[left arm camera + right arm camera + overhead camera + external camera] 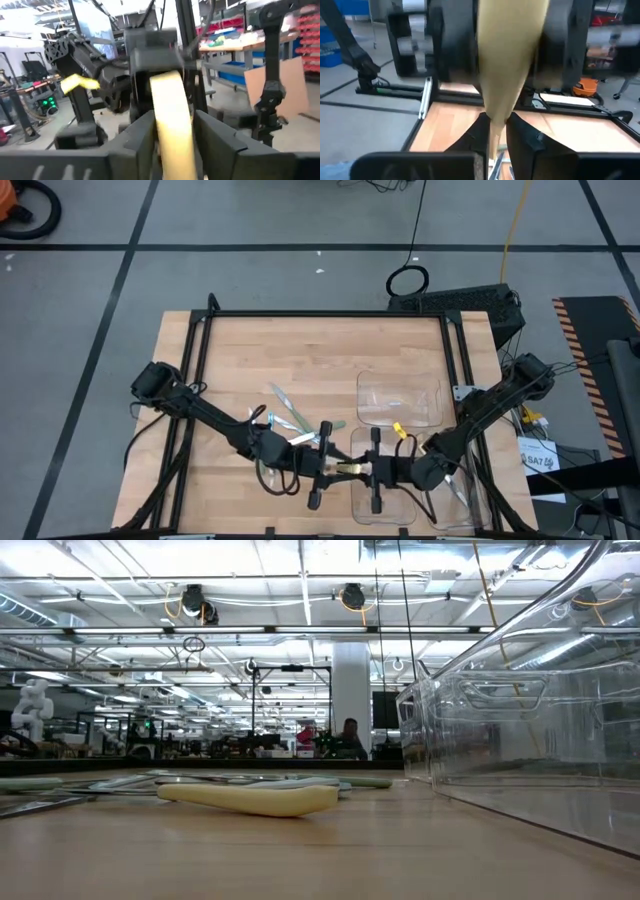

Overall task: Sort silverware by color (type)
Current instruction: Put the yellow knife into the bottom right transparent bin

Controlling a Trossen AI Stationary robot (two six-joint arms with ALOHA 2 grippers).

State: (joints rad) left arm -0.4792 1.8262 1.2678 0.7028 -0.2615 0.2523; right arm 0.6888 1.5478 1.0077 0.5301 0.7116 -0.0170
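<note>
Above the wooden table [300, 350], a yellow-handled utensil [352, 468] lay lengthwise between facing grippers: right gripper [378, 470] pinched its narrow end, left gripper [322, 467] bracketed the handle, grip uncertain.

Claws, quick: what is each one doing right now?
Left claw: around the yellow utensil; firm grip cannot be told.
Right claw: closed on the same yellow utensil.

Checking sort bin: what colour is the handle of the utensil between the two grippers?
Pale yellow handle, clearest in the right wrist view.
</note>
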